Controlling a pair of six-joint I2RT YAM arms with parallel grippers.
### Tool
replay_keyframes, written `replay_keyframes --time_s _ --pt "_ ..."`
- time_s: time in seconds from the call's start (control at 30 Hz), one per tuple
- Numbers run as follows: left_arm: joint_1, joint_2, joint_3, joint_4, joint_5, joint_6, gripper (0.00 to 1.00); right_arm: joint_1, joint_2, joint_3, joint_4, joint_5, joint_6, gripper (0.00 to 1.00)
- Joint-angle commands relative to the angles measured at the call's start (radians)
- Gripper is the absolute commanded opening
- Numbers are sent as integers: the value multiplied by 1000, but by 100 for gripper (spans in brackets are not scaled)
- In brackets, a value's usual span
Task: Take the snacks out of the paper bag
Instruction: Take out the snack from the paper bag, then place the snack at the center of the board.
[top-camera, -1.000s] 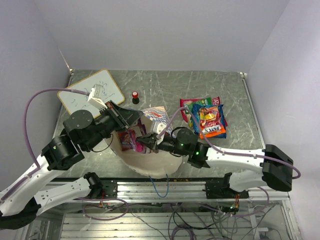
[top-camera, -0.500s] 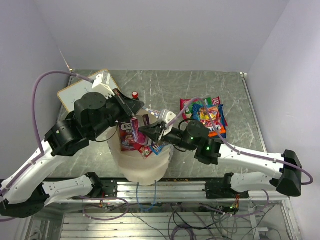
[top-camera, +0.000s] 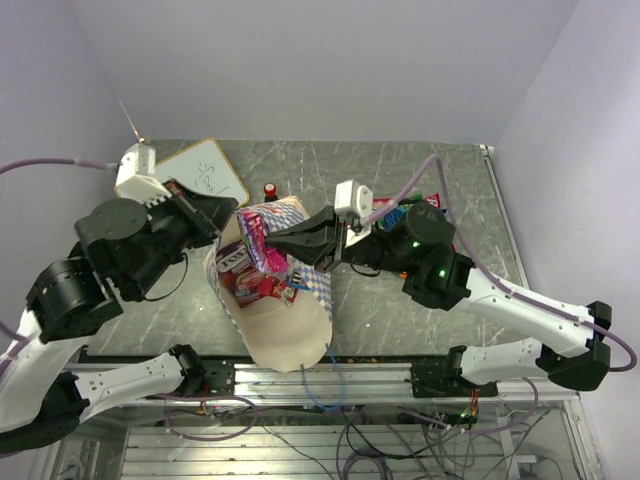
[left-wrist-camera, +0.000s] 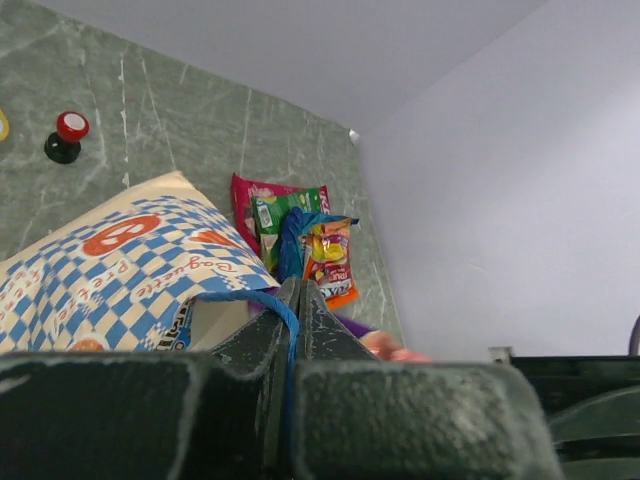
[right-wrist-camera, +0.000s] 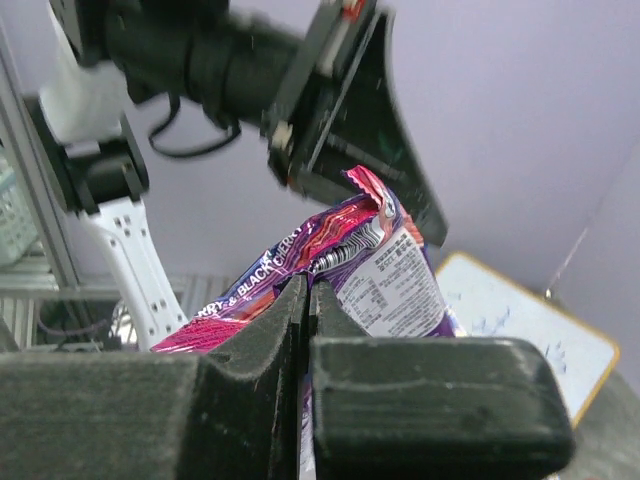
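Observation:
The paper bag (top-camera: 290, 330) hangs tilted above the table, its mouth turned up toward the top camera. My left gripper (top-camera: 228, 212) is shut on the bag's blue cord handle (left-wrist-camera: 290, 305); the checked band (left-wrist-camera: 130, 270) shows below it. My right gripper (top-camera: 272, 243) is shut on a purple-and-pink snack packet (top-camera: 258, 238), held at the bag's upper rim, close to the left fingers (right-wrist-camera: 370, 130). In the right wrist view that packet (right-wrist-camera: 385, 270) stands above my gripper (right-wrist-camera: 308, 292). More snacks (top-camera: 258, 287) lie inside the bag. Several snacks (left-wrist-camera: 305, 240) lie piled on the table.
A white writing board (top-camera: 205, 175) lies at the back left and a small red-capped bottle (top-camera: 270, 190) stands beside it. The table's snack pile (top-camera: 430, 203) is partly hidden under my right arm. Walls close in on three sides.
Both arms have risen. The bag has come up off the table by its handle, and the right gripper has lifted the purple packet from inside the bag's mouth up to its rim.

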Motion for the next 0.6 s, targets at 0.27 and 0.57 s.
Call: replay_keyframes --time_s 0.27,0.57 --pt "-5 -29 -10 20 0 48 7 -1 -51 205 10 223 51 0" --pt "-6 -11 9 9 -1 112 7 -4 14 341 -470 947 29 0"
